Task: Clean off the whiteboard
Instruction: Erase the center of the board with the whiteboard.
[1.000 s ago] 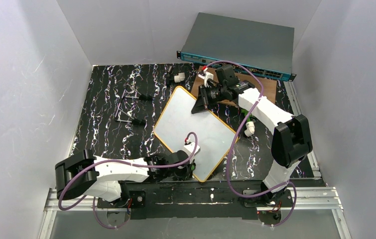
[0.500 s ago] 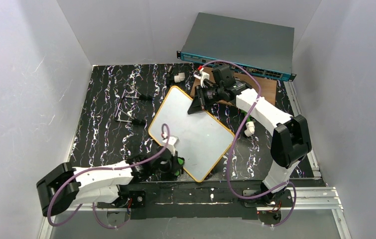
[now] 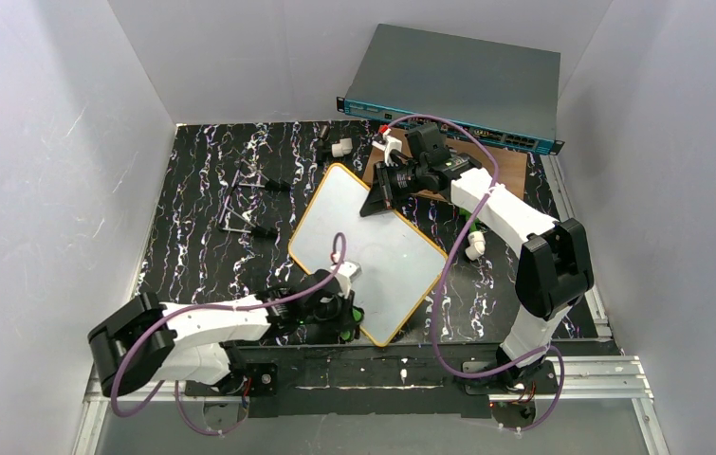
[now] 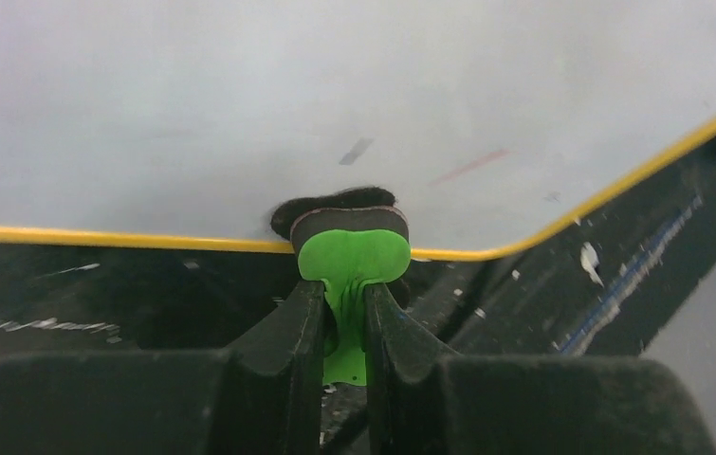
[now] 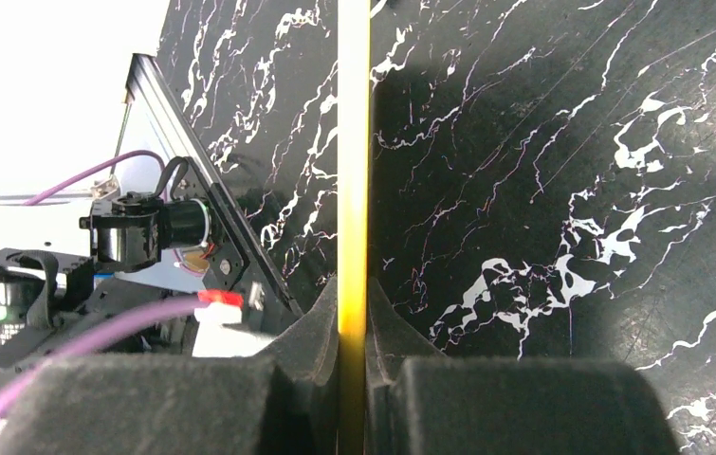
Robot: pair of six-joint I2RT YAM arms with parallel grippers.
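Whiteboard [image 3: 373, 242] lies mid-frame on the black marbled table [image 3: 197, 251]. I see my right gripper [image 5: 353, 313] clamped on its yellow upper rim and my left gripper [image 4: 344, 313] pinching a green eraser [image 4: 354, 254] at its lower rim.

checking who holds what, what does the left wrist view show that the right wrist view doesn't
Only the left wrist view: the left gripper shut on a green-handled eraser with a dark felt pad at the rim of the flat white yellow-rimmed whiteboard, plus a faint red mark. Only the right wrist view: the right gripper pinching that rim, seen edge-on, and a purple cable. Both: the whiteboard, the black white-veined tabletop, a shut gripper.
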